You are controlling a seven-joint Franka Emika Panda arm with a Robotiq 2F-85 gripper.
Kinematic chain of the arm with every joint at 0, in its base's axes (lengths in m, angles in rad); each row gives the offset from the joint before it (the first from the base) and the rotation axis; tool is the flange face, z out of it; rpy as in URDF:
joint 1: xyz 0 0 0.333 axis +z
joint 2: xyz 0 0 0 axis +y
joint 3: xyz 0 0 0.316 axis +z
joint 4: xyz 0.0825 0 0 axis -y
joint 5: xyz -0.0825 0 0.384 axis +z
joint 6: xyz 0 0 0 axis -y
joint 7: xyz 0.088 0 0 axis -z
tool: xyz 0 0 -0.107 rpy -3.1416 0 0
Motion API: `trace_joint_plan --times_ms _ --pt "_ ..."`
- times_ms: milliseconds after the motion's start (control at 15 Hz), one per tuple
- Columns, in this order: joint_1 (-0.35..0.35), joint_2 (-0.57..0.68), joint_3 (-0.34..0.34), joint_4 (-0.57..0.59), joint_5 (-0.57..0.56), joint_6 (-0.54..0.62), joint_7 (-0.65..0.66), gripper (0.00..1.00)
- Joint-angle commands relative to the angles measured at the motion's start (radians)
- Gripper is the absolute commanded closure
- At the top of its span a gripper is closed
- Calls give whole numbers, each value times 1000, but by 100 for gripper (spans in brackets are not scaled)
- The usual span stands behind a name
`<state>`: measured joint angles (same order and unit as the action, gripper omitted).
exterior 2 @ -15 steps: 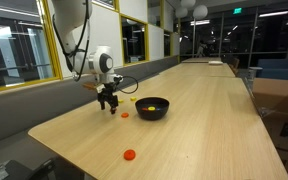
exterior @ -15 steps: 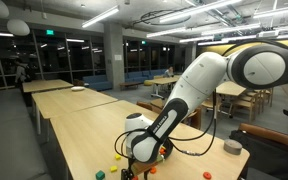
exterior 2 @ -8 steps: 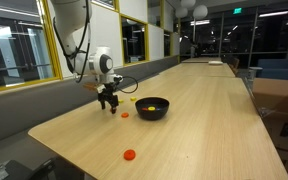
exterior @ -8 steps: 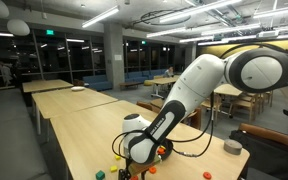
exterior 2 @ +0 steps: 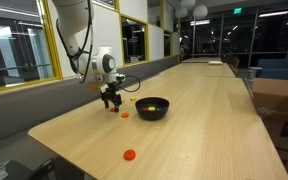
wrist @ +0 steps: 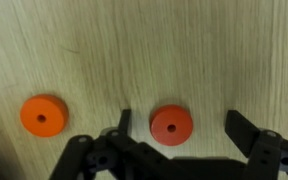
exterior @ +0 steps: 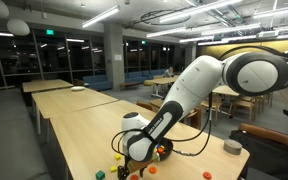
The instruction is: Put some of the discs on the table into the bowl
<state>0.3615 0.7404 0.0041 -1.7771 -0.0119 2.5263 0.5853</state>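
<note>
Red disc (wrist: 171,124) lies flat on the table (wrist: 184,40), near the bowl (exterior 2: 152,109), between the spread jaws of the gripper (wrist: 181,122). Round, so no long axis; closing should catch it.

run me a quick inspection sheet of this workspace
surface: pale wood table, no spills seen
job's things: black bowl with coloured pieces inside; red disc lying between the jaws; orange disc beside it; another orange disc near the table's front edge
clutter: grey puck
grippers: tool open, low over the red disc
cables: black cable looping off the arm
surroundings: more long tables, dark windows
</note>
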Motion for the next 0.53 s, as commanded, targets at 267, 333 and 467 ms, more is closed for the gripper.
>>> trace_joint_plan --times_ms 267,333,467 --pt "15 7 -28 44 -15 -9 2 66" --pt "16 -1 -31 38 -16 -7 4 73" --pt "15 -18 -36 23 -17 -2 7 79"
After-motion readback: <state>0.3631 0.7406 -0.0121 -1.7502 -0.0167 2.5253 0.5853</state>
